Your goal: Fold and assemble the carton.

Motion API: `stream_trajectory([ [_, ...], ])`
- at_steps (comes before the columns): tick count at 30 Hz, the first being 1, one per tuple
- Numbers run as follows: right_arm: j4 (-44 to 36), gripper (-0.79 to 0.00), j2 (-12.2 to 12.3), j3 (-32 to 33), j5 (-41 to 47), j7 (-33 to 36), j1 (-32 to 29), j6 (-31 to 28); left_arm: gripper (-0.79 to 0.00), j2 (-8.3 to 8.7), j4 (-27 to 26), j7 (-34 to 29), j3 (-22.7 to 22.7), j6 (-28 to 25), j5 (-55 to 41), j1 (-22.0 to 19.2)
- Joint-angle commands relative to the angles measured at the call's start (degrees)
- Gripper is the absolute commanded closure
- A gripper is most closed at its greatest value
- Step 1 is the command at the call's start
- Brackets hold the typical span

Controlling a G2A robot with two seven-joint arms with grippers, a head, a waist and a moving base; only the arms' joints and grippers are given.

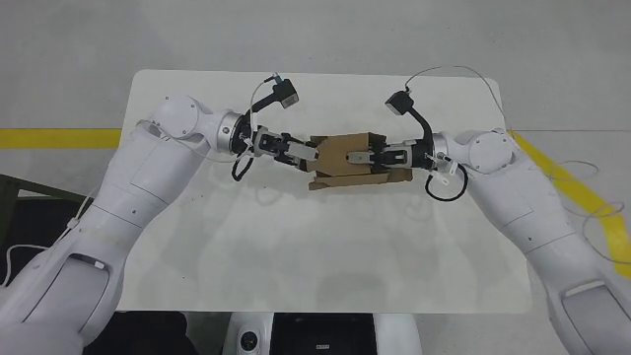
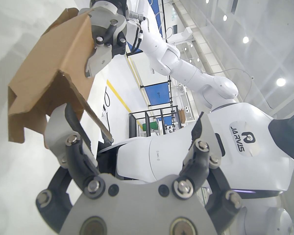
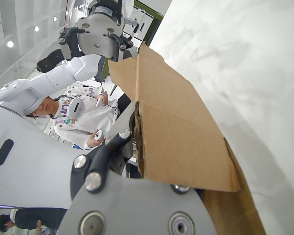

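A brown cardboard carton (image 1: 333, 148), partly folded with loose flaps, is at the middle of the white table (image 1: 197, 256). My right gripper (image 1: 359, 158) comes in from the right and is shut on a wall of the carton (image 3: 176, 135); one finger (image 3: 121, 144) shows beside that wall and the other is hidden behind it. My left gripper (image 1: 304, 157) is at the carton's left end, open wide. In the left wrist view a flap edge of the carton (image 2: 51, 74) lies between the spread fingers of the left gripper (image 2: 132, 123), close to one finger (image 2: 63, 121). The right gripper (image 2: 98, 50) clamps the far side.
A thin cable (image 1: 463, 74) loops over the table's back right corner. There is bare tabletop in front of and behind the carton. Yellow floor tape (image 1: 59, 138) runs past both sides of the table.
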Motion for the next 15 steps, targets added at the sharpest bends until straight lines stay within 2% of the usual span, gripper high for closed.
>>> stream_trajectory([
  [1,-0.9,0.000,0.3,0.2,0.1,0.5,-0.5,0.5,-0.785,0.09,0.0,-0.1,-0.2,0.1,0.3,0.1],
  [15,-5.4,0.000,0.5,-2.4,2.1,2.2,-1.8,2.2,-0.785,0.27,0.2,-0.5,-1.2,0.5,1.0,-0.2],
])
